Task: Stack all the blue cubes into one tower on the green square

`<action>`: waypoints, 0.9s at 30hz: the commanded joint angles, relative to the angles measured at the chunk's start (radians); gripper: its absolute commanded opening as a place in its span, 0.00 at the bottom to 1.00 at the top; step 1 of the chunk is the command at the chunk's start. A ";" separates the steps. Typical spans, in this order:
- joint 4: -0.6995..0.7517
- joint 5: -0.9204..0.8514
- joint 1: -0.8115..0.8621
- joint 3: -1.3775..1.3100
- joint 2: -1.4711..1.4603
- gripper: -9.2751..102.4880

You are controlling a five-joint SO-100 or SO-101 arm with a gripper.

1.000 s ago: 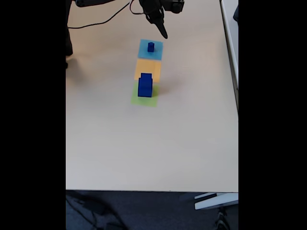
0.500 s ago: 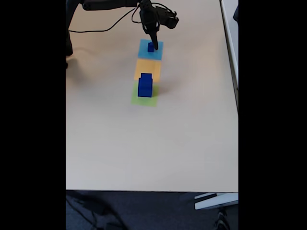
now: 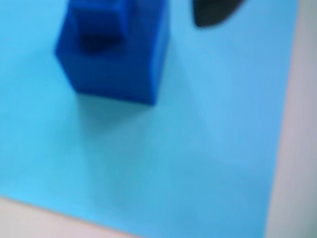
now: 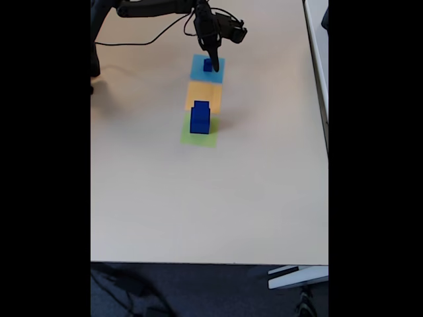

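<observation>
Fixed view: my tower of 2 visible tiers stands on the green square, 1 small blue cube waits on the light-blue square, and my claw hangs beside it, jaw state undeterminable.

An office or lab: plain beige table, dark carpet, trailing cable.
</observation>
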 commanded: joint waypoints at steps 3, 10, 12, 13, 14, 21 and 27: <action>0.002 -0.012 0.012 -0.067 0.005 0.39; 0.003 -0.014 0.017 -0.067 -0.005 0.38; 0.005 -0.018 0.017 -0.067 -0.008 0.38; 0.005 -0.020 0.017 -0.066 -0.008 0.38; 0.005 -0.021 0.018 -0.066 -0.008 0.38; 0.012 -0.026 0.023 -0.066 -0.005 0.36; 0.017 -0.026 0.028 -0.066 -0.005 0.33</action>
